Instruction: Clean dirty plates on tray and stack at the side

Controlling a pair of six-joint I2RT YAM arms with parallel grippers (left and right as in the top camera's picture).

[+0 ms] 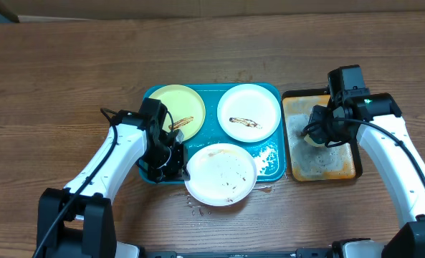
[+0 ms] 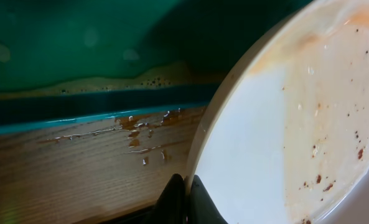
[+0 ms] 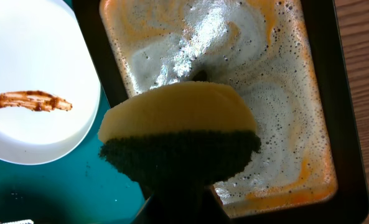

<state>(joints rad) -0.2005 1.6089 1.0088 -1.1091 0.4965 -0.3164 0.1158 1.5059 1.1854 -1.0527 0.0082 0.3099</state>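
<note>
Left gripper (image 1: 178,161): closed tight on the left rim of the front white plate (image 1: 221,174); in the left wrist view its dark fingertips (image 2: 185,199) meet at that rim.
Right gripper (image 1: 320,132): pinched narrow on a sponge (image 3: 181,130), yellow side down and dark green scouring side towards the fingers.
Front white plate: at the near edge of the teal tray (image 1: 211,100), hanging over the rim onto the table (image 1: 69,64); brown specks and a faint orange film across its middle.
Rear white plate (image 1: 249,111): flat in the tray's far right corner, with one brown smear in the centre.
Yellow-green plate (image 1: 170,107): flat in the tray's far left corner, with a brown smear at its near right edge, just beside the left arm.
Teal tray: centre of the table, wet, with white suds (image 1: 268,154) in its near right corner.
Sponge position: held above the black-rimmed tray (image 1: 341,161), near that tray's middle; whether it touches the tray I cannot tell.
Black-rimmed tray: just right of the teal tray, its orange-brown floor covered in foamy water.
Droplets (image 2: 140,134): brownish water beads on the wood just outside the teal tray's rim, near the front plate.
</note>
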